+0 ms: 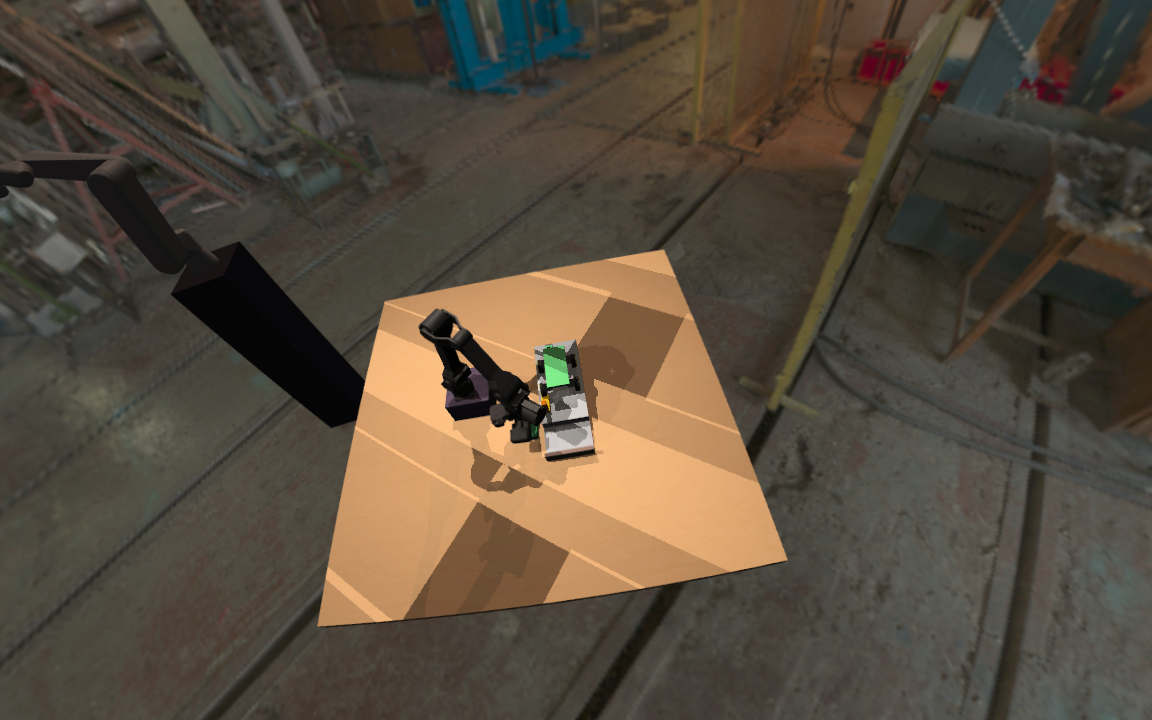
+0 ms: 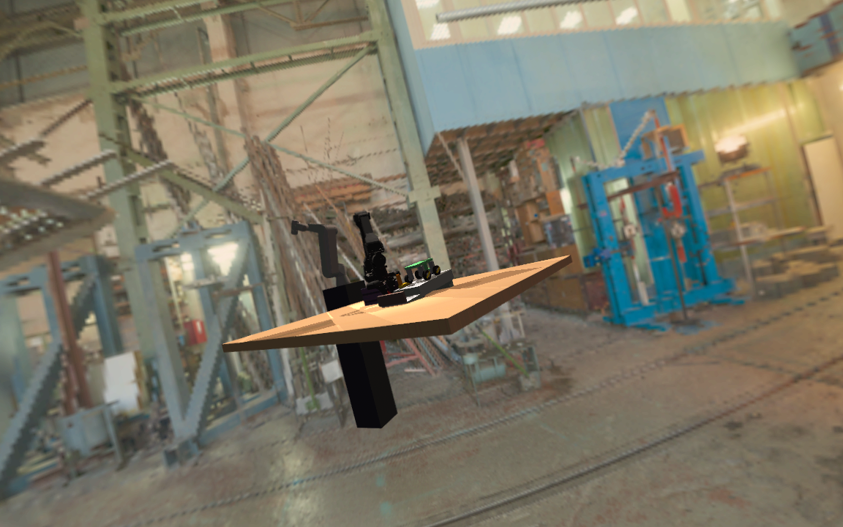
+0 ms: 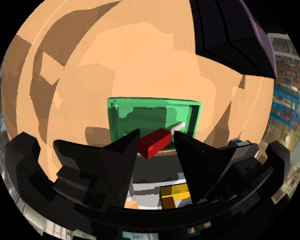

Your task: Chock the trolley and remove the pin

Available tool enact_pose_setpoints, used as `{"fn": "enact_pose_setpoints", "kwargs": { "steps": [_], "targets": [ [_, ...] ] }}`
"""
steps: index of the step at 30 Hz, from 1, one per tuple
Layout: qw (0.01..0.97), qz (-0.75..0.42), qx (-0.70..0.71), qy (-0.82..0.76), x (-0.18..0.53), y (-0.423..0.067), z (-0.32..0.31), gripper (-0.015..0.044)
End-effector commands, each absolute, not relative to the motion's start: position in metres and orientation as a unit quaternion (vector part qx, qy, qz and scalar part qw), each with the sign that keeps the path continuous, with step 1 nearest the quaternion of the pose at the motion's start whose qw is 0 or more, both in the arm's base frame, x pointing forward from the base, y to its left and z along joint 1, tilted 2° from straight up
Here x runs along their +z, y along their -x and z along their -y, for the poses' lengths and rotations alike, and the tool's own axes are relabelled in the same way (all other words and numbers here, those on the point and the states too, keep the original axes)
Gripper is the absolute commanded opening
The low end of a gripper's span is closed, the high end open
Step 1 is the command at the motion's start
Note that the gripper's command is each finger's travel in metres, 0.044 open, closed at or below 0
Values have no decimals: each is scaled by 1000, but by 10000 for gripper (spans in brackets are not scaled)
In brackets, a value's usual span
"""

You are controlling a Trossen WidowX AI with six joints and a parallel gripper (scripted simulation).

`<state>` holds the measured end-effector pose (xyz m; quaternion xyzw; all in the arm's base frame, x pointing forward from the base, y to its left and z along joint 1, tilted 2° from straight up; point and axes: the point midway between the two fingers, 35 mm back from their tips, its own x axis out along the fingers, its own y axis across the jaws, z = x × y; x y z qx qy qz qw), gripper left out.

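Note:
The green tray (image 3: 150, 100) (image 1: 534, 433) lies on the table beside the ramp's lower end. My gripper (image 3: 157, 133) is over it, partly closed, and its fingertips hold the stop pin's red head (image 3: 153, 143). The pin's pale shank (image 3: 177, 127) points away at a slant, above the tray in the wrist view; its height is unclear. The trolley (image 1: 555, 367) (image 2: 420, 266) with green body stands on the ramp (image 1: 569, 438) (image 2: 441, 282). The yellow chock (image 1: 545, 403) (image 3: 175, 191) stands on the ramp close to a near-side trolley wheel; contact cannot be told.
My arm's dark purple base (image 1: 467, 404) (image 3: 223, 27) stands on the table (image 1: 616, 519) (image 2: 346, 334), on the tray's side of the ramp. Another arm (image 1: 137, 214) stands on a black pillar (image 1: 262, 335) beyond the table edge. My forearm reaches low beside the ramp, near the chock.

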<state>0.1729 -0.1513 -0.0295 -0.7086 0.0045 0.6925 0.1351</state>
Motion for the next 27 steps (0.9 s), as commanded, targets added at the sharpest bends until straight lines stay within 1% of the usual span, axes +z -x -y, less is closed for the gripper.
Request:
{"fn": "enact_pose_setpoints", "kwargs": {
  "steps": [1,12,17,18,27],
  "targets": [
    [133,-4,693,708,-31,-172,154,190],
    [133,-4,693,708,-35,-171,158,190],
    [136,-3,692,709,-33,-172,155,321],
    [136,-3,692,709,-33,-172,155,340],
    [134,-4,693,708,-19,-171,156,340]
  ]
}}
